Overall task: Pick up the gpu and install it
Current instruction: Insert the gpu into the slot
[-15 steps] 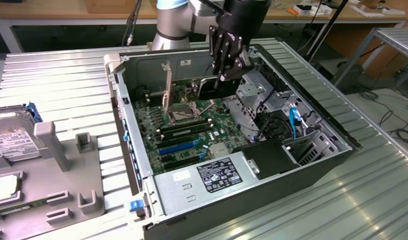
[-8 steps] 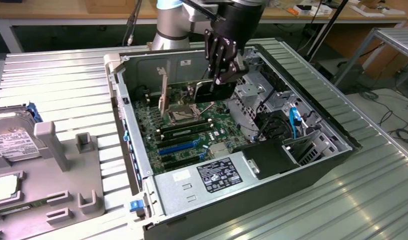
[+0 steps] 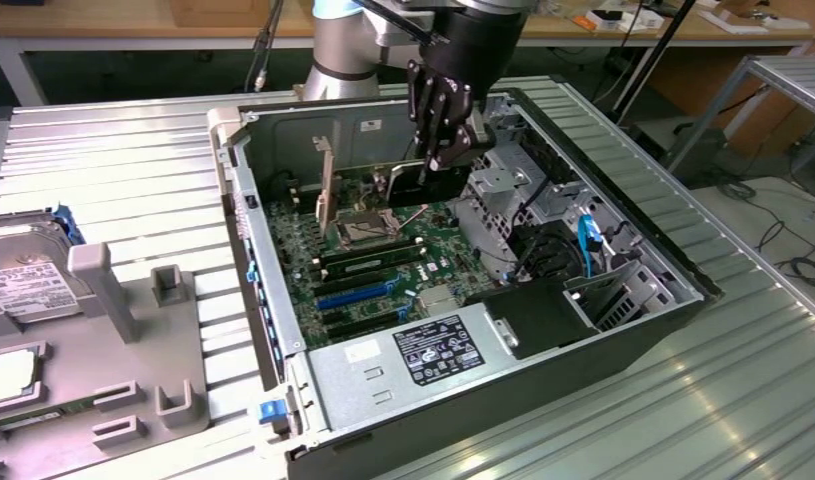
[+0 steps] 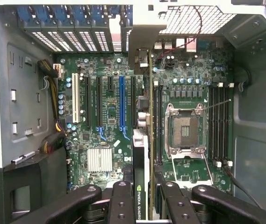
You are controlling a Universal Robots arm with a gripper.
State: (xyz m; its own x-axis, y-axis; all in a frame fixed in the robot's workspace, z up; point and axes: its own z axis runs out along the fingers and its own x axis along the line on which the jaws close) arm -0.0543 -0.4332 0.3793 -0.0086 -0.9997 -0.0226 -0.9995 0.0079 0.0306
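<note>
I pinch the gpu (image 3: pixel 425 186), a thin black-faced card on green circuit board, on edge in my black jointed metal gripper (image 3: pixel 441 150). It stands over the green motherboard (image 4: pixel 104 93), beside the silver processor socket (image 4: pixel 185 131), inside the open grey steel computer case (image 3: pixel 254 230) on a ribbed metal table (image 3: pixel 727 380).

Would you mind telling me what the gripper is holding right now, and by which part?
The gripper holds the gpu, pinched across its flat faces at the upper edge, the card hanging edge-down over the motherboard.
</note>
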